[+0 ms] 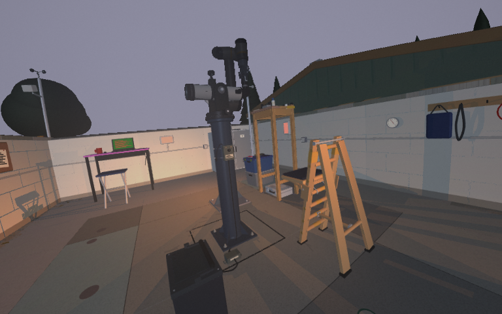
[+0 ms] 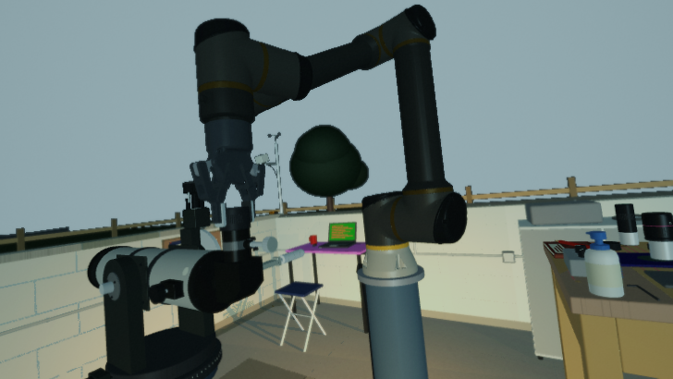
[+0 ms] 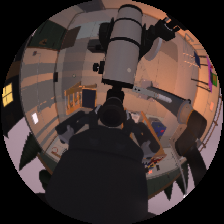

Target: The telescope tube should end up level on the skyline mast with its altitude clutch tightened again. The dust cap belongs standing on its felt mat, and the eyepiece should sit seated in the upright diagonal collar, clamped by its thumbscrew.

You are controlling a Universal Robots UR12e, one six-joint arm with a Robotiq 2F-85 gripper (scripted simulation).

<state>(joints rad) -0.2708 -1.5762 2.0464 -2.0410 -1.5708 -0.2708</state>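
The black eyepiece (image 2: 237,220) (image 3: 112,114) stands upright in the diagonal collar (image 2: 234,247) at the rear of the telescope tube (image 2: 155,275) (image 1: 213,92) (image 3: 123,45), which lies about level on its fork mount atop the dark pier (image 1: 227,185). A small thumbscrew (image 2: 249,244) juts from the collar's side. Two more black cylinders (image 2: 626,224) stand on the bench at the far right; I cannot tell which is the dust cap. My gripper (image 2: 231,207) (image 3: 112,119) hangs straight down over the eyepiece, its fingers on either side of it, closed and holding it.
The finder scope (image 2: 193,207) rises just left of my gripper. The arm's pedestal (image 2: 393,310) stands to the right of the telescope. A wooden bench with a pump bottle (image 2: 604,266) sits at far right. A stepladder (image 1: 329,200), tall shelf (image 1: 275,148) and black case (image 1: 196,277) surround the pier.
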